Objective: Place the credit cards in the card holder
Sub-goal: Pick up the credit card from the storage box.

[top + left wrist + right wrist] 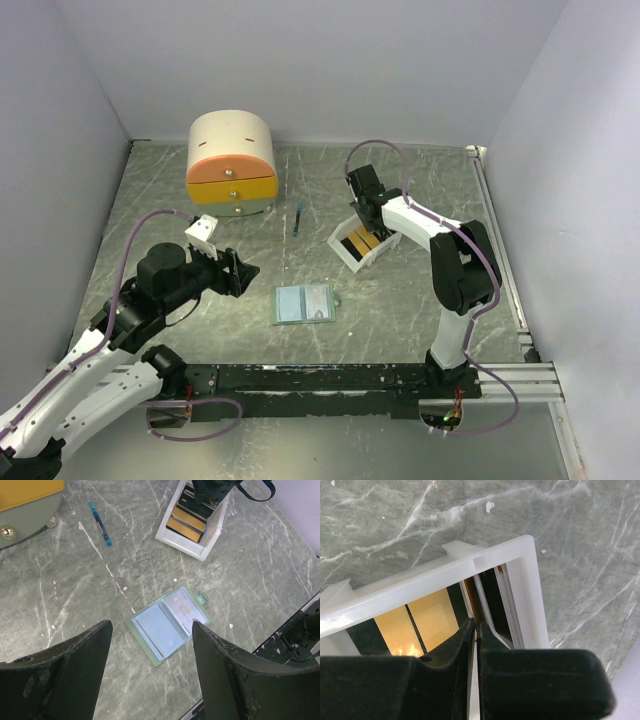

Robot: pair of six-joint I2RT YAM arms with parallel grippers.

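Several thin, flat rectangular credit cards, glossy gold-yellow and dark, sat in a white rigid plastic open tray. Right gripper reached into that tray, black jaws pressed together at a thin pale edge; could not tell whether a card was pinched. Pale blue-green, slightly shiny card holder lay opened flat on the veined grey table, apart from the tray. Left gripper hovered above it, jaws wide, holding nothing.

Bright even overhead light, faint shadows on the grey-green marbled tabletop; right gripper's black fingers look blurred
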